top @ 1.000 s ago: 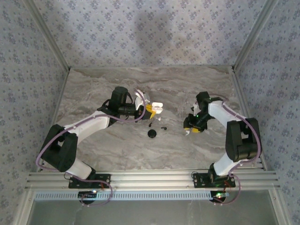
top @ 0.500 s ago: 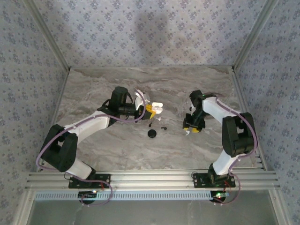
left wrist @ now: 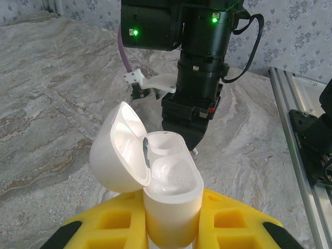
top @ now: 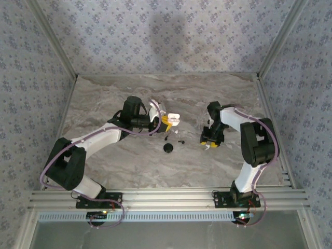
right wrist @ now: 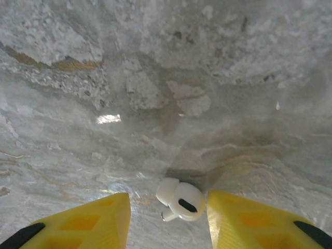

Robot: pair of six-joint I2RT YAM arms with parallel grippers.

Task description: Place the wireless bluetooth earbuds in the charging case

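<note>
Earbud point(right wrist: 180, 199) lies on the table point(right wrist: 155, 78) between the open right gripper's point(top: 210, 144) fingers, while the left gripper point(top: 166, 120) clamps the open case point(left wrist: 171, 187).

Charging case point(left wrist: 171, 202) base hidden, apparently clamped between yellow fingers point(left wrist: 236, 223).

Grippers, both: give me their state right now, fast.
Left gripper: closed on the open charging case.
Right gripper: open, fingers either side of a white earbud on the table, not gripping it.

Two robot arms, a left arm point(top: 98, 136) and a right arm point(top: 236, 118), share one marble table point(top: 129, 166) holding one open white charging case point(left wrist: 166, 171), two white earbuds point(right wrist: 180, 199), one round black disc point(top: 168, 148) and two tiny black bits point(top: 181, 141) point(top: 165, 138).
</note>
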